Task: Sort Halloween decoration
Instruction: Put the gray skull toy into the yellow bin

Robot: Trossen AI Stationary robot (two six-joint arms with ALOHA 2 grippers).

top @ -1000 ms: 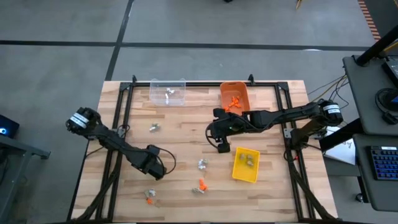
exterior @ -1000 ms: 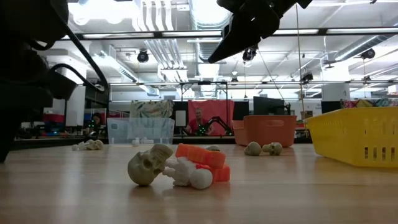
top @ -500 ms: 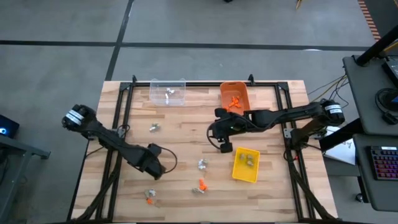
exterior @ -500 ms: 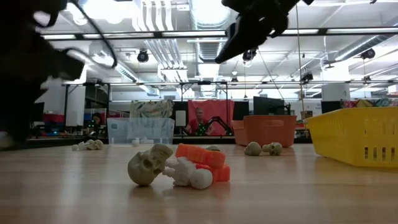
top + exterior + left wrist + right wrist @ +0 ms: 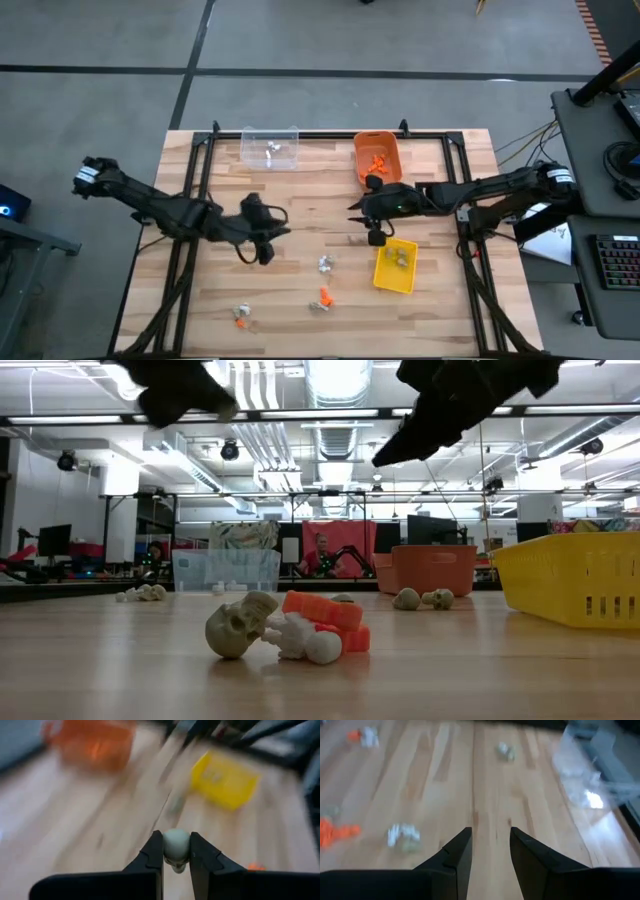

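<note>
Pale round trinket [image 5: 176, 845], perhaps a skull, pinched mid-air; tan skull [image 5: 240, 626] against orange-white pieces [image 5: 318, 628].

Open desk in the middle, bins along the far and right sides

The desk [image 5: 300, 215] is bare between the two pincers; the clear bin [image 5: 270, 147] and orange bin [image 5: 377, 152] block the far edge, the yellow bin [image 5: 395, 265] the right, and loose trinkets [image 5: 322, 282] dot the near half, with a skull pile [image 5: 285, 628] closest to the front.

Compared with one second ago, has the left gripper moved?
Yes. In the high view the left gripper has swung away from the table's near edge toward the clear bin, shut on a small pale trinket.
</note>
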